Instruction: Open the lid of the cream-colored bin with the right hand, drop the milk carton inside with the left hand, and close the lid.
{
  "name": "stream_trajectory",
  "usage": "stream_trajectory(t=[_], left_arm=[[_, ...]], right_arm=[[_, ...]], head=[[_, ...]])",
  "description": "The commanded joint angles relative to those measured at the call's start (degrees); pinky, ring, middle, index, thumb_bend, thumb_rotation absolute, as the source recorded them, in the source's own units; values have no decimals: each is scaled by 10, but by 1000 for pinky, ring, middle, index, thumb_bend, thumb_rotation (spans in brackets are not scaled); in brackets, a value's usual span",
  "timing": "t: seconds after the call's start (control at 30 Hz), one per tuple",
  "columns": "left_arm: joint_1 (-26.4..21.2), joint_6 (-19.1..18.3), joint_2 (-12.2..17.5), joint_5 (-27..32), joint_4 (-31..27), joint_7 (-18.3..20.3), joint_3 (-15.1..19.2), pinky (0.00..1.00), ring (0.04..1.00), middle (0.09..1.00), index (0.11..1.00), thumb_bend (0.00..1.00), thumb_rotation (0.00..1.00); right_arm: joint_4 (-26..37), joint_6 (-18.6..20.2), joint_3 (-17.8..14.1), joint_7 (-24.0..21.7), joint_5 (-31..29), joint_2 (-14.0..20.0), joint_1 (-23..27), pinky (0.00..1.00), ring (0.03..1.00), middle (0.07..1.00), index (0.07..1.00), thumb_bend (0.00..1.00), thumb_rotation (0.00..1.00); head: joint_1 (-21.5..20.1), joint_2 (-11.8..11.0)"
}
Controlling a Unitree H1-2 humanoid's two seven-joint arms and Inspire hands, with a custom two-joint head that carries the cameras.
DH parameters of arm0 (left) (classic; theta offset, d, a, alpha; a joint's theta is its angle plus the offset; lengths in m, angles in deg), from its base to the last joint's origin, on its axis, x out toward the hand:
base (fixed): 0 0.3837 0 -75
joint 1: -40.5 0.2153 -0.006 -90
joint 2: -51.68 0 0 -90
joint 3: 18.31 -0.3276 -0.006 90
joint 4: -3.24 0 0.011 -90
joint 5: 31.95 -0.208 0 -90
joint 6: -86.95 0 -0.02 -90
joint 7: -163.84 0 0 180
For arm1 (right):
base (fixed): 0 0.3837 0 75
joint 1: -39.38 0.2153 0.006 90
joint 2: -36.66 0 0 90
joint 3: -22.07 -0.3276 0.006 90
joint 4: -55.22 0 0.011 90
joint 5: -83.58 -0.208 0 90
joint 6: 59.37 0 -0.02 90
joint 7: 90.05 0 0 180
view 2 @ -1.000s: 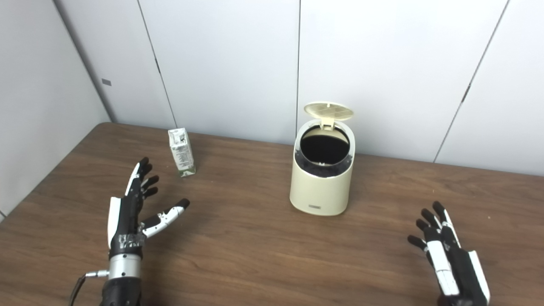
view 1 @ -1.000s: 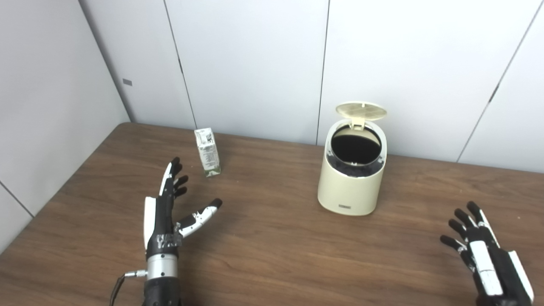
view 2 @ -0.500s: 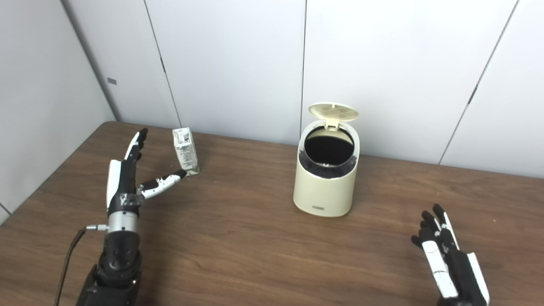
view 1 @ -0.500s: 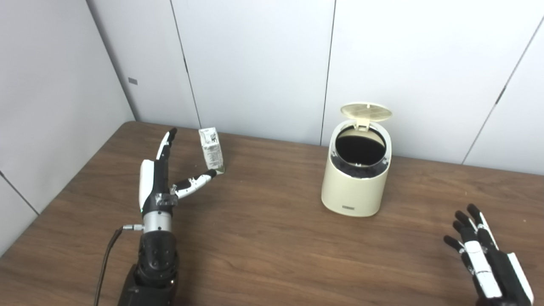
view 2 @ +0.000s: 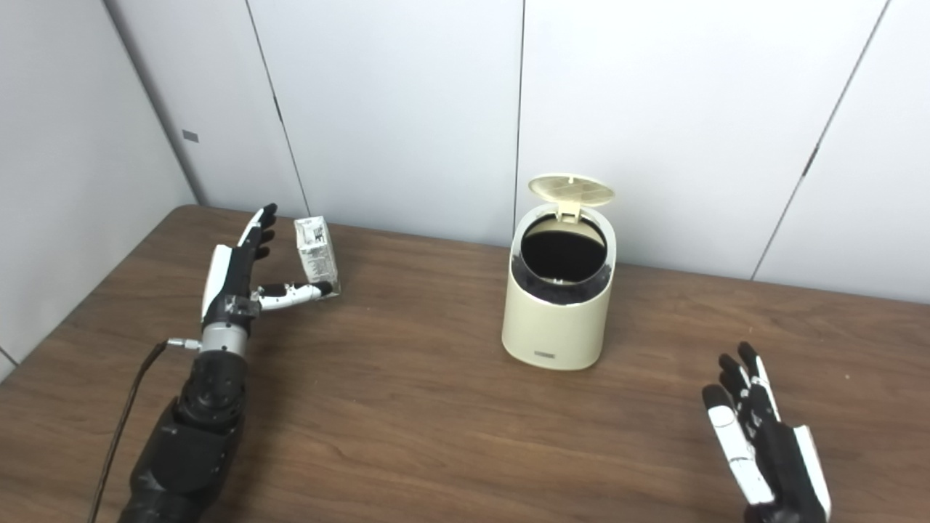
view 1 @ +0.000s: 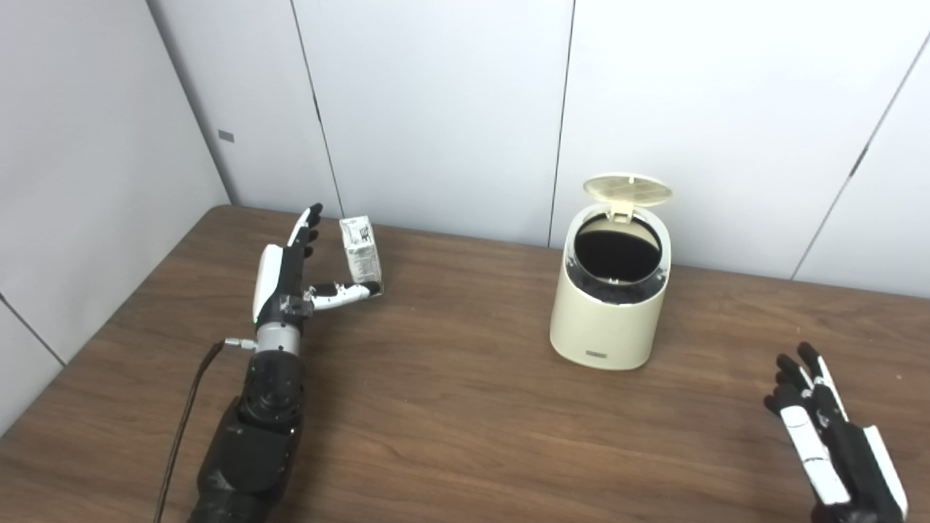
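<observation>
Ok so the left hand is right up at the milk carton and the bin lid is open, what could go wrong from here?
1. The milk carton stands upright, tall and narrow; the open left hand, its thumb by the base, could tip it before closing.
2. The bin opening is not much wider than the carton, so a skewed drop might catch the rim.
3. The raised lid could be knocked shut.

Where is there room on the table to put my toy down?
Lots of bare table lies between the left hand and the bin, and between the bin and the right hand. It is crowded only around the milk carton, where the left hand is.
</observation>
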Motion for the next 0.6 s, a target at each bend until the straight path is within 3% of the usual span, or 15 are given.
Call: stream_trajectory(t=[0.0, 0.17, 0.4, 0.57], left_arm=[[-32, 7, 22, 0, 2, 5, -5, 867, 904, 926, 982, 887, 12], [-53, -5, 33, 9, 24, 24, -13, 781, 877, 901, 960, 894, 4], [-78, -20, 40, 18, 58, 30, -13, 774, 870, 904, 941, 884, 0], [-90, -3, 45, 28, 83, 33, -15, 784, 878, 906, 932, 871, 0]], right_arm=[[17, -9, 4, 9, 13, -4, 11, 849, 937, 939, 1000, 396, 748], [15, -12, 10, 8, 26, -9, 9, 823, 914, 933, 1000, 349, 714], [23, -5, 20, 8, 47, -9, 8, 807, 895, 924, 1000, 337, 730], [20, -7, 19, 10, 47, -13, 7, 825, 899, 913, 1000, 335, 700]], head=[[-2, 0], [-7, -2], [-11, -1], [-13, -2]])
